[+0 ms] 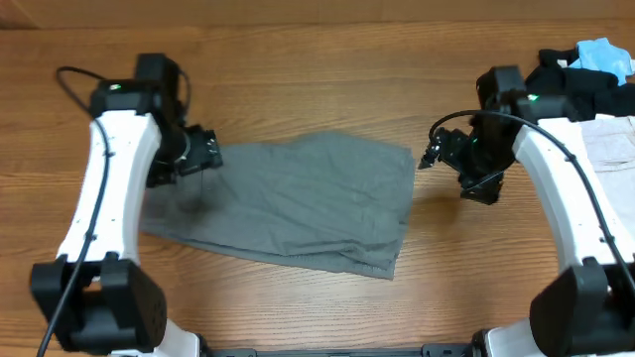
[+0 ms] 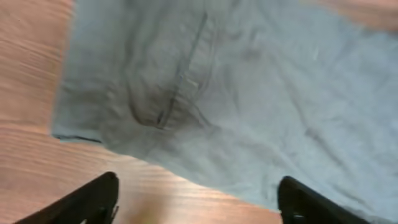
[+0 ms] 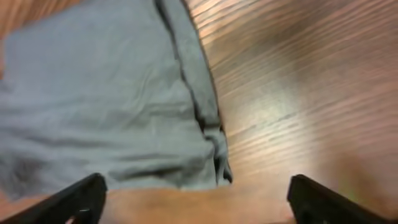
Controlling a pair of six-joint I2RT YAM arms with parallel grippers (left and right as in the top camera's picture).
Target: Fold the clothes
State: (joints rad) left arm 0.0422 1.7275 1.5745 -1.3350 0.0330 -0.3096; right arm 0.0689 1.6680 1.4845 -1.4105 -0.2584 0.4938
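Grey trousers (image 1: 298, 203) flat on table (image 1: 317, 69)

Trousers (image 1: 298, 203): plain medium grey, no print. In the left wrist view the pocket seam shows as a darker grey stitch line.
Table (image 1: 327, 79): warm orange-brown wood with fine darker grain streaks.
Arms (image 1: 99, 188): white links, black joints and bases, a small green light near each upper joint.
Left gripper (image 2: 199, 205) and right gripper (image 3: 199, 202): black fingers.
Upper right of the overhead frame: light-blue garment (image 1: 603, 55), black garment (image 1: 556, 69).
Right edge: pale beige cloth (image 1: 617, 139), plain.
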